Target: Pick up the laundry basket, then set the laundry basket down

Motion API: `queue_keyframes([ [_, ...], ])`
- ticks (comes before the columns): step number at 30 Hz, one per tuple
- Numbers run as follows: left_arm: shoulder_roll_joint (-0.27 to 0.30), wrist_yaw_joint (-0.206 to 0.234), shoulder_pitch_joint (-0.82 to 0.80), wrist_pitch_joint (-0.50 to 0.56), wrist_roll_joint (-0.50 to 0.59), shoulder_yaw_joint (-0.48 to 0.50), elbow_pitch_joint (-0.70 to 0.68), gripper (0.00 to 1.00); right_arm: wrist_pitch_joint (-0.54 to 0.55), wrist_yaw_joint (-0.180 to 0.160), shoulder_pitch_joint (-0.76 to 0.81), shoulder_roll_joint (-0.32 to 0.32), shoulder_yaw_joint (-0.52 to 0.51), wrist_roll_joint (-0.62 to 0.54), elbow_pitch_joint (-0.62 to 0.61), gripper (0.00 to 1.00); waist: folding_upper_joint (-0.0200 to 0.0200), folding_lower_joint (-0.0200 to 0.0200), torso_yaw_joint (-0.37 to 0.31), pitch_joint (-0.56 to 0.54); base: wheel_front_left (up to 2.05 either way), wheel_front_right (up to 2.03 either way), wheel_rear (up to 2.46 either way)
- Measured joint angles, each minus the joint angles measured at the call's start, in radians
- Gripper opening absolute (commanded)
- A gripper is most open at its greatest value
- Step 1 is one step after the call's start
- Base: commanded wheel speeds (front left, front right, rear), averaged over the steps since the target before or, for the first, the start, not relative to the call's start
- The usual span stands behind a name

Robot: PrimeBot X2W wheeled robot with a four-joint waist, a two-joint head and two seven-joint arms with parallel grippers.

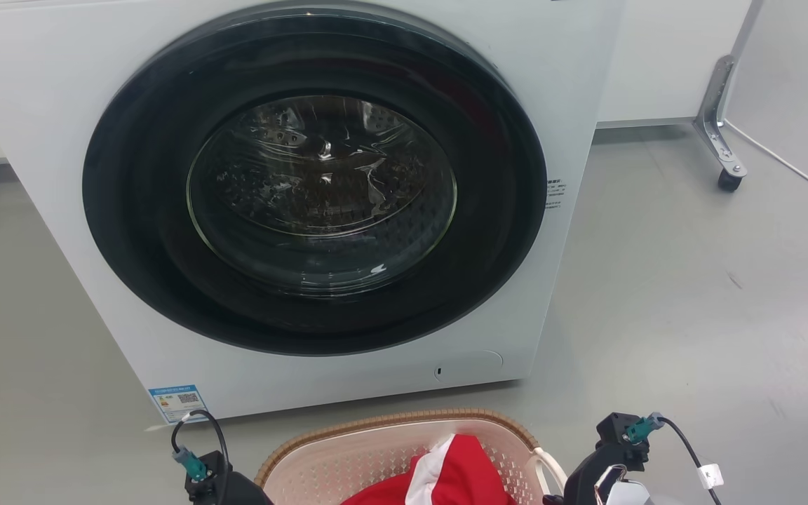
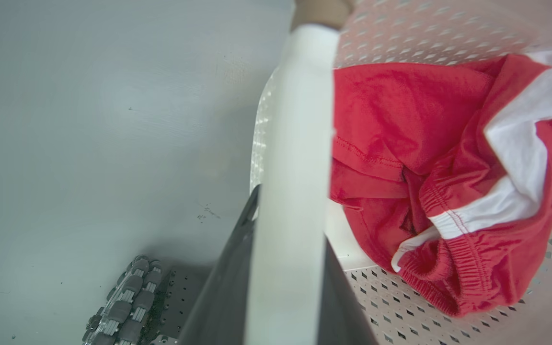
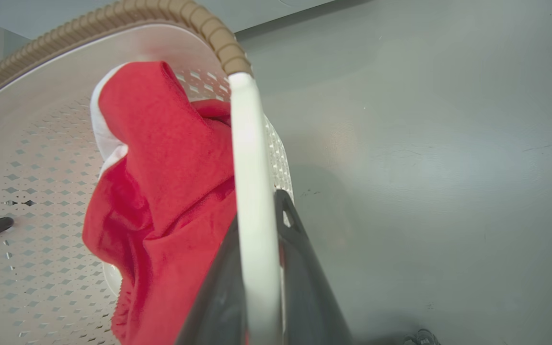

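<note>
Left hand clamped on laundry basket handle, right hand clamped on opposite handle, red garment inside.

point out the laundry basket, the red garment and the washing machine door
laundry basket (image 1: pixel 404 418): head view, on its brown woven rim
red garment (image 2: pixel 400 120): left wrist view, on plain red fabric
washing machine door (image 1: pixel 320 189): head view, on the glass window
</note>
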Motion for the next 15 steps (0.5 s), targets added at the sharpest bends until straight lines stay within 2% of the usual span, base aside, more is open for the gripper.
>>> queue_keyframes([
  [15,0.0,0.007,-0.001,-0.007,0.0,0.0,0.0,0.0,-0.012,-0.001,-0.003,-0.001,0.011,0.007,0.002,0.0,0.0,0.0,-0.003,0.014,0.0,0.0,0.0],
])
